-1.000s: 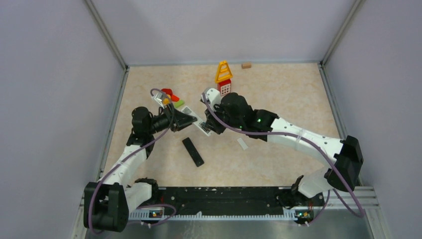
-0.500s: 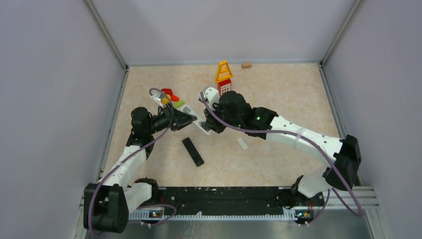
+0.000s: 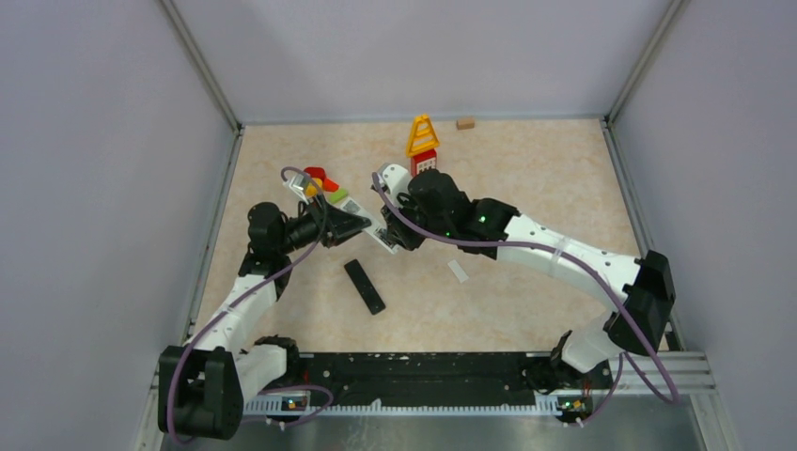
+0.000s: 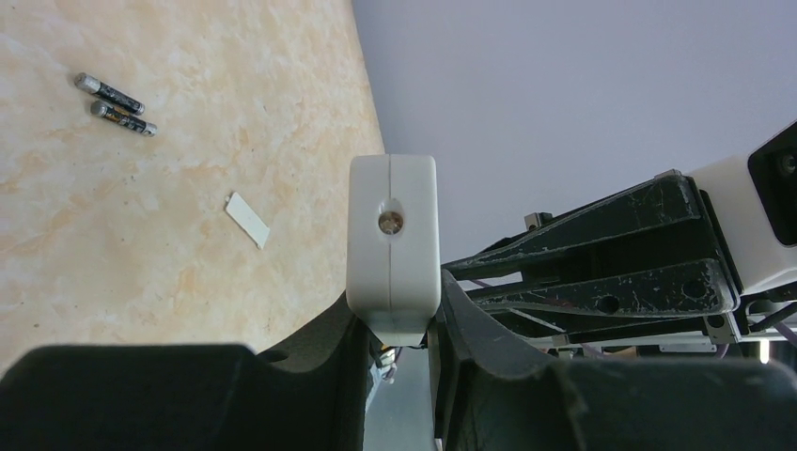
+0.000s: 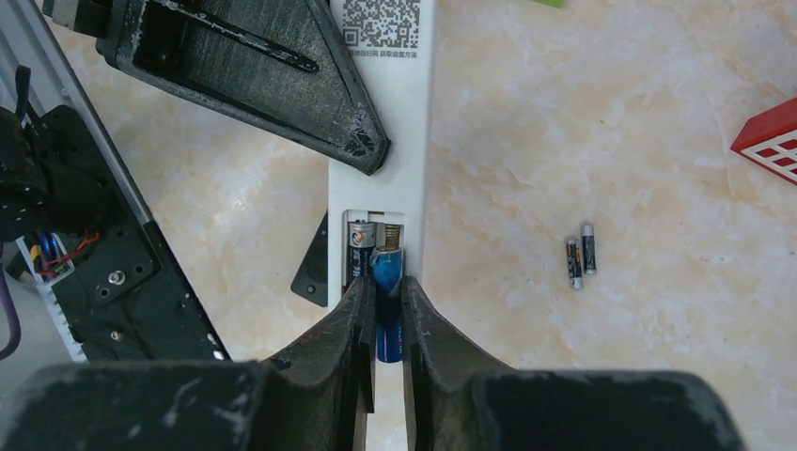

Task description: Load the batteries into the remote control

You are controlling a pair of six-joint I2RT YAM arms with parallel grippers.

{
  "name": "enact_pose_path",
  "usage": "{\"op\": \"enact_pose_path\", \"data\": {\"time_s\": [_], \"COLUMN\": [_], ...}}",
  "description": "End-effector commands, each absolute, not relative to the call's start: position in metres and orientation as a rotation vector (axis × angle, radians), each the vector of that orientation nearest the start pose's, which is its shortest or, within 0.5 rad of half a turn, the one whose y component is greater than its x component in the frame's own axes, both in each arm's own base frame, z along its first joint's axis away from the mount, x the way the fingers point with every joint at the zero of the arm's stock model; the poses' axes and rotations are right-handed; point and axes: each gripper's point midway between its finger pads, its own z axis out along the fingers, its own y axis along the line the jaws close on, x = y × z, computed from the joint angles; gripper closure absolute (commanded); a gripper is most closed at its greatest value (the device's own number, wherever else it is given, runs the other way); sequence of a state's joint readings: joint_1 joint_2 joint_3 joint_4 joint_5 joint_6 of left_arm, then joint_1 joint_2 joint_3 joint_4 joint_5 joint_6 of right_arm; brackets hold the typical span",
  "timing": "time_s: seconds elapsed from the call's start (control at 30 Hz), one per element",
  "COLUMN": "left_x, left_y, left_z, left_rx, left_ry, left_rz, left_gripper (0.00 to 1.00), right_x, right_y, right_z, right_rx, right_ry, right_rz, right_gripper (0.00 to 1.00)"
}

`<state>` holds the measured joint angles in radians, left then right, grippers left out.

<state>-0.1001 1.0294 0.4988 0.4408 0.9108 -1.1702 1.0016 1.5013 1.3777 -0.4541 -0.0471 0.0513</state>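
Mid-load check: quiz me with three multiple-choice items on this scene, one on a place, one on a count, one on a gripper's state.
1. Where is the blue battery? A) in the right gripper, at the white remote; B) beside the black remote; C) out of view.
2. How many loose batteries lie on the table? A) none; B) two; C) four.
3. The left gripper is: A) open; B) shut on the white remote; C) shut on a battery.
Answers: 1A, the gripper pinches it at the remote's battery slot; 2B, a pair lies side by side; 3B, it clamps the remote's end.
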Motion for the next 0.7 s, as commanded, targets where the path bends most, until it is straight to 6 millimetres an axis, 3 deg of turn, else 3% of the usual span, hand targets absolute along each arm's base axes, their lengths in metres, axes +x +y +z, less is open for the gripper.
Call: {"op": "enact_pose_path", "data": {"time_s": [0.0, 0.47, 0.67], "left_x": [0.255, 0.254, 0.257], "left_y": [-0.191, -0.191, -0.189], "left_z": [0.257, 0.255, 0.256], "left_rx": [-0.129, -0.131, -0.155], "left_ry": [1.847, 1.847, 1.838], "left_rz": [-1.659, -1.654, -1.651], "left_gripper": [1.00, 1.00, 1.00], "right_x": [0.226, 0.224, 0.221], "right_y": [0.379, 0.386, 0.390], "right_z": [0.240, 0.243, 0.270], "right_rx": [-1.070, -1.032, -0.913], "right_ry": [1.956, 1.959, 1.954], "right_rz": [0.634, 0.685, 0.779], "right_gripper": [0.85, 0.75, 0.57]}}
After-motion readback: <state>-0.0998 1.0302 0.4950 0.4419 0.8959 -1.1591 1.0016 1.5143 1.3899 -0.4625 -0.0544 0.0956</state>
